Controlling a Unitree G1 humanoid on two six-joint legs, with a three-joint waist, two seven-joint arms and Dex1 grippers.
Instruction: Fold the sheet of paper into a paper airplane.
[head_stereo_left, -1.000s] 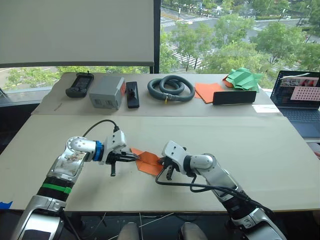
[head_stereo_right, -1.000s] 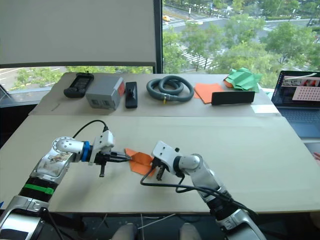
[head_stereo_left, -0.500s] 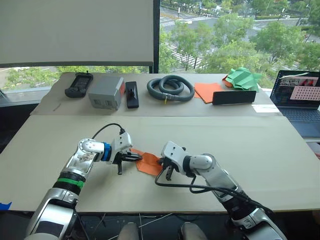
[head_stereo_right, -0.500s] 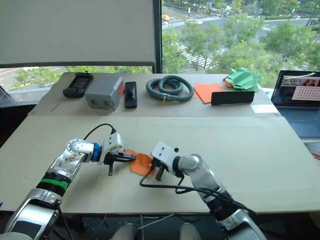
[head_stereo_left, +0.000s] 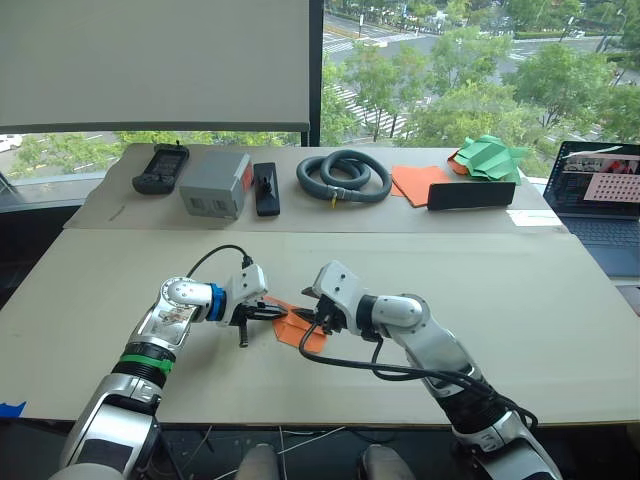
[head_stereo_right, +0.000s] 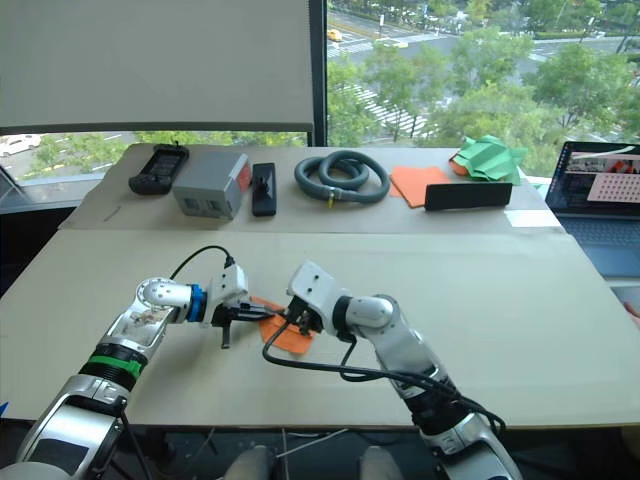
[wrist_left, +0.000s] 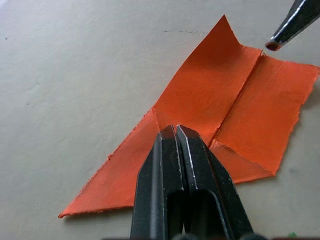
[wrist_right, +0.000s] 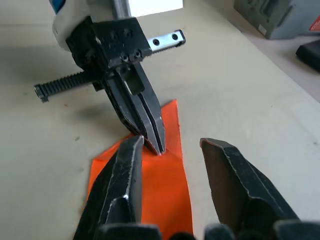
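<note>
The sheet of paper (wrist_left: 220, 100) is bright orange and partly folded into a creased, pointed shape. It lies flat on the near table between my two arms. My left gripper (head_stereo_left: 281, 313) is shut, and its fingertips (wrist_left: 175, 132) press down where the creases meet. My right gripper (wrist_right: 172, 145) is open and hovers just above the sheet (wrist_right: 162, 195), facing the left gripper. Nothing is between its fingers. One right fingertip (wrist_left: 292, 25) hangs over the sheet's far edge.
The back table holds a black handheld device (head_stereo_left: 160, 168), a grey box (head_stereo_left: 213, 185), a coiled grey hose (head_stereo_left: 343, 175), smooth orange sheets (head_stereo_left: 412, 182), a black bar (head_stereo_left: 470, 194) and a green paper shape (head_stereo_left: 487, 156). A laptop (head_stereo_left: 598, 190) is at the far right.
My left gripper slid right onto the sheet and stayed shut on its creases. My right gripper lifted off the sheet's right edge and moved left over it, close to the left fingertips.
</note>
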